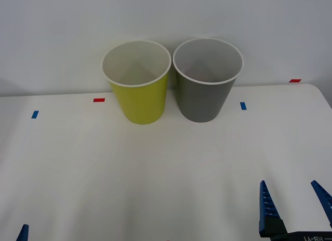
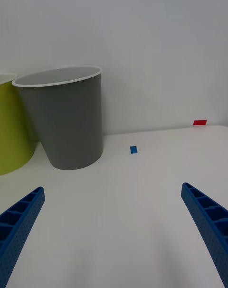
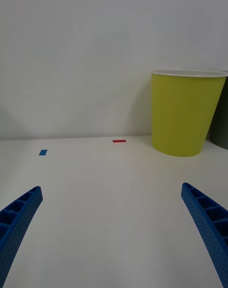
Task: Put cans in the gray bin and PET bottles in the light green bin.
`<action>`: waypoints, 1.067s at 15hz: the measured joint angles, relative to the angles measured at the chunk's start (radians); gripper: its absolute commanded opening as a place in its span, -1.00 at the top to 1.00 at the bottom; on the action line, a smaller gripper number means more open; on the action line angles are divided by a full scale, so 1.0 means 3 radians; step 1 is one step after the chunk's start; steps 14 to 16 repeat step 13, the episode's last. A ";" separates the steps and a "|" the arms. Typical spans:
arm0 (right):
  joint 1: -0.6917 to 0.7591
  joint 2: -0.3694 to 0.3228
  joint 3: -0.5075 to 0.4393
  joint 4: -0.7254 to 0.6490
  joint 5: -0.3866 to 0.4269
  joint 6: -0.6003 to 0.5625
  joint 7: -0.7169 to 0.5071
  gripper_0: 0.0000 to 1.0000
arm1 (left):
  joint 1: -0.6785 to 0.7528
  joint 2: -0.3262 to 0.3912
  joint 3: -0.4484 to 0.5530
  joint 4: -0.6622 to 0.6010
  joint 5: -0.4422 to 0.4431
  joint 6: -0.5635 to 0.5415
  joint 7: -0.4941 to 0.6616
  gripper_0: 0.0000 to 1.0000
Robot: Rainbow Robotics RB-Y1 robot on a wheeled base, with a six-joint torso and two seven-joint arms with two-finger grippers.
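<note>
1. The light green bin point(image 1: 139, 98) stands upright at the far edge of the white counter point(image 1: 155, 168), close against the wall, its long axis vertical and its white-rimmed mouth opening upward.
2. The gray bin point(image 1: 203, 93) stands upright just beside it, on the side toward the counter's right edge, also with its axis vertical and its mouth up; the two rims are nearly touching, though actual contact cannot be told.
3. Both bins taper toward the base and show pale insides; whatever may lie at the bottom of either one cannot be made out.
4. The right claw point(image 1: 295, 202) hangs over the near right corner of the counter, its two blue ribbed fingers point(image 2: 209, 226) spread wide apart with nothing between them, pointing toward the gray bin.
5. The left claw point(image 3: 111, 231) sits at the near left corner, fingers likewise spread and holding nothing, aimed at the far edge with the light green bin off to one side.
6. Small blue tape marks point(image 1: 243, 105) and red tape marks point(image 1: 98, 100) lie flat on the counter near its far edge, on both sides of the bins.
</note>
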 measured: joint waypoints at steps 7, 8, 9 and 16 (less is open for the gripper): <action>0.0000 0.0000 0.0000 0.0000 0.0000 0.0000 0.0000 -1.00 | 0.0000 0.0000 0.0000 0.0000 0.0000 0.0000 0.0000 -1.00; 0.0000 0.0000 0.0000 0.0000 0.0000 0.0000 0.0000 -1.00 | 0.0000 0.0000 0.0000 0.0000 0.0000 0.0000 0.0000 -1.00; 0.0000 0.0000 0.0000 0.0000 0.0000 0.0000 0.0000 -1.00 | 0.0000 0.0000 0.0000 0.0000 0.0000 0.0000 0.0000 -1.00; 0.0000 0.0000 0.0000 0.0000 0.0000 0.0000 0.0000 -1.00 | 0.0000 0.0000 0.0000 0.0000 0.0000 0.0000 0.0000 -1.00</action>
